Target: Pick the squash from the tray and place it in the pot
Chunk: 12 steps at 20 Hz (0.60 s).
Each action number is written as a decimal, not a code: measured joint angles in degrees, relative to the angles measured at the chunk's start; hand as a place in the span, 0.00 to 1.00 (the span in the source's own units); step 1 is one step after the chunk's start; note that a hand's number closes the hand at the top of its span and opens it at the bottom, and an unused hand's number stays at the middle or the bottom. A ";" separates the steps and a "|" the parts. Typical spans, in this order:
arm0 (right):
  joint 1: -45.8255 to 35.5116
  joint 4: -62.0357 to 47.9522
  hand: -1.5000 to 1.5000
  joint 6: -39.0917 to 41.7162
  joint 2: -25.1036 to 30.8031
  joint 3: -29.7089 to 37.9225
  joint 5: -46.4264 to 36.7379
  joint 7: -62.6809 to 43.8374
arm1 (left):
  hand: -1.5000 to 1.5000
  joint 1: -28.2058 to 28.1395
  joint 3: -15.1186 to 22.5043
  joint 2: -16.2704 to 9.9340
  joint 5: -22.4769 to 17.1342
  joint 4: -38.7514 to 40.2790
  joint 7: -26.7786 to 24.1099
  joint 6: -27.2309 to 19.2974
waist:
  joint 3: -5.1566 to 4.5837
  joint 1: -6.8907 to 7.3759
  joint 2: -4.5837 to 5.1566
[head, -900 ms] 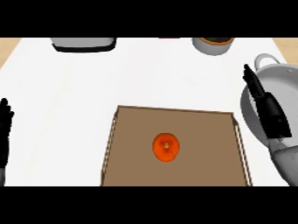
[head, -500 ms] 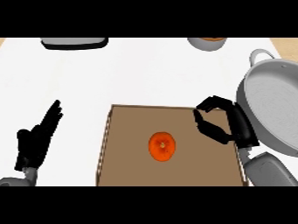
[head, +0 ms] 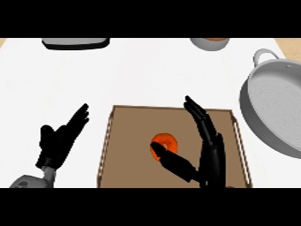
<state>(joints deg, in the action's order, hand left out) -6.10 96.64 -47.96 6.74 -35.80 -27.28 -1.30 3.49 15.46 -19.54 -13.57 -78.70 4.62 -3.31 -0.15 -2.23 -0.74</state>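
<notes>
1. Right hand hangs open over the tray, fingers straight, thumb at the orange squash lying mid-tray.
2. Pot sits right of the tray.
3. Left hand rests open, left of it.

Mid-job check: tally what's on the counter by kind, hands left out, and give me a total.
Orange squash: 1
Brown rectangular tray: 1
Large grey metal pot with handle: 1
Dark flat item at the far edge, cut off: 1
Small grey bowl with orange contents, far edge, cut off: 1
Total: 5
</notes>
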 measured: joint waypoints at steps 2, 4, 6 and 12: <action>1.44 2.71 0.00 1.50 -0.88 -2.36 -5.77 -6.88 | 0.50 0.39 0.24 0.15 0.00 -0.35 0.79 0.43 | -0.05 0.27 0.04; 2.80 5.52 0.00 4.86 -0.89 -3.20 -9.72 -14.10 | 0.50 0.59 0.11 0.19 -0.03 -0.35 1.24 0.49 | -0.11 0.26 0.02; 3.63 8.34 0.00 9.06 -1.09 -3.54 -12.81 -21.47 | 0.50 0.66 0.16 0.25 -0.01 -0.11 1.38 0.80 | -0.13 0.31 0.08; 0.41 16.14 0.00 20.90 -4.73 -2.98 -17.68 -42.95 | 0.50 1.00 0.72 1.34 0.54 -0.79 2.10 1.26 | -0.01 1.50 0.42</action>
<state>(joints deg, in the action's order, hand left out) -5.69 112.79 -27.06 2.01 -38.78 -44.96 -44.25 4.50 16.18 -18.20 -13.03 -79.49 6.72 -2.05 -0.16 -0.73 -0.32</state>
